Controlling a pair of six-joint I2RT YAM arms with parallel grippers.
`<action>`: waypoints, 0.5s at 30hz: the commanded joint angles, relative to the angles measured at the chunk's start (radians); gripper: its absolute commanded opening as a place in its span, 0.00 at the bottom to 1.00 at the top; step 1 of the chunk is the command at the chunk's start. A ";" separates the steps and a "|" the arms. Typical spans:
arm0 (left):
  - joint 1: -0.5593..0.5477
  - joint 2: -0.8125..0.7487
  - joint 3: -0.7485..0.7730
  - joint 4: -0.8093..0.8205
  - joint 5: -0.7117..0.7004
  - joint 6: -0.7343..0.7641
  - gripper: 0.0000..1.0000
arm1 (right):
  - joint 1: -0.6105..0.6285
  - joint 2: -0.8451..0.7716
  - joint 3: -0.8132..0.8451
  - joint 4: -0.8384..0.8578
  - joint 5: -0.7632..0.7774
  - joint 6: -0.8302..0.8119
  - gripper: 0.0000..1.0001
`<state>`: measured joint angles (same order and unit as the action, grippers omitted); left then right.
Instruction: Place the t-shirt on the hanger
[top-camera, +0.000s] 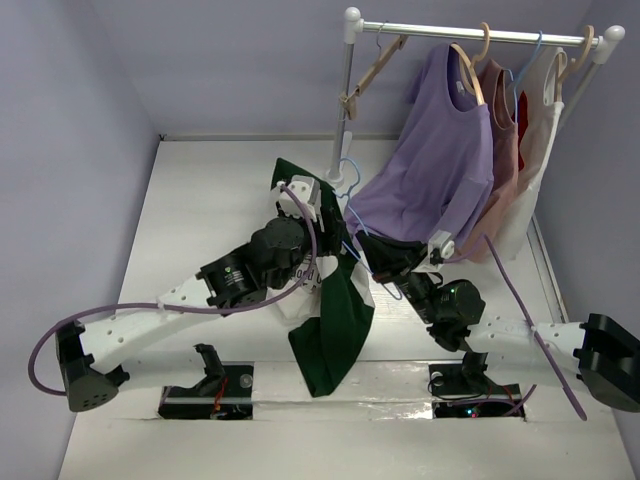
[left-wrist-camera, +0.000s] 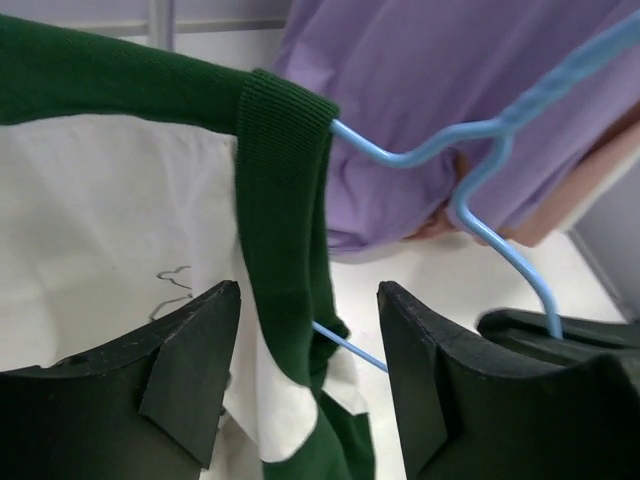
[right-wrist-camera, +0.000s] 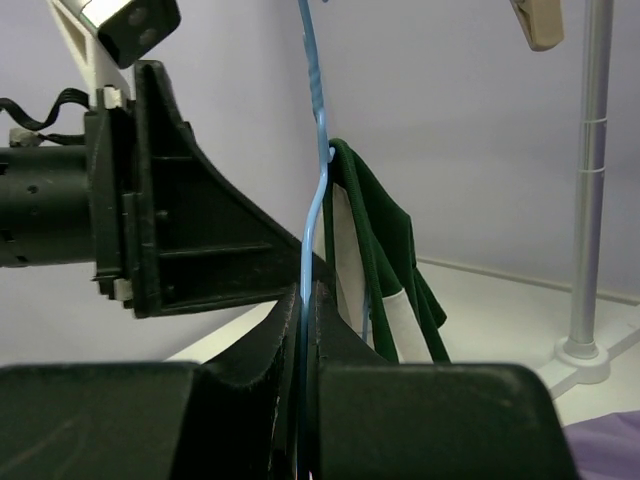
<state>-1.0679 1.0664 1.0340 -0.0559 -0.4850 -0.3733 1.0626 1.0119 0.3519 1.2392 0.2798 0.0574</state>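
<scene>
The t-shirt (top-camera: 335, 325), cream-white with dark green sleeves and collar, hangs in the middle of the table, draped on the thin light-blue hanger (top-camera: 349, 182). In the left wrist view its green collar (left-wrist-camera: 285, 220) sits over the hanger wire (left-wrist-camera: 430, 150). My left gripper (left-wrist-camera: 308, 370) is open, and the collar hangs between its jaws without being clamped. It sits at the shirt's top in the top view (top-camera: 300, 205). My right gripper (right-wrist-camera: 306, 300) is shut on the hanger wire (right-wrist-camera: 312, 200), just right of the shirt (top-camera: 368, 252). The shirt (right-wrist-camera: 385, 260) hangs behind the wire.
A clothes rack stands at the back right, with its pole (top-camera: 345, 110) and base (right-wrist-camera: 585, 350). It carries a lavender t-shirt (top-camera: 440, 170), a pink top (top-camera: 505, 150), a white top (top-camera: 535, 150) and a bare wooden hanger (top-camera: 375, 65). The lavender shirt (left-wrist-camera: 450, 80) hangs close behind the blue hanger.
</scene>
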 joint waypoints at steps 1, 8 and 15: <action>-0.003 0.006 0.087 0.084 -0.093 0.076 0.52 | 0.008 -0.018 0.015 0.266 -0.021 0.027 0.00; -0.012 0.087 0.162 0.059 -0.179 0.120 0.00 | 0.008 -0.027 0.002 0.249 -0.022 0.061 0.00; -0.170 0.066 0.236 -0.092 -0.067 0.126 0.00 | -0.021 0.025 0.050 0.197 -0.022 0.084 0.00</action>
<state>-1.1801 1.1557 1.1923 -0.0887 -0.6037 -0.2596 1.0611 1.0203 0.3508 1.2430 0.2653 0.1097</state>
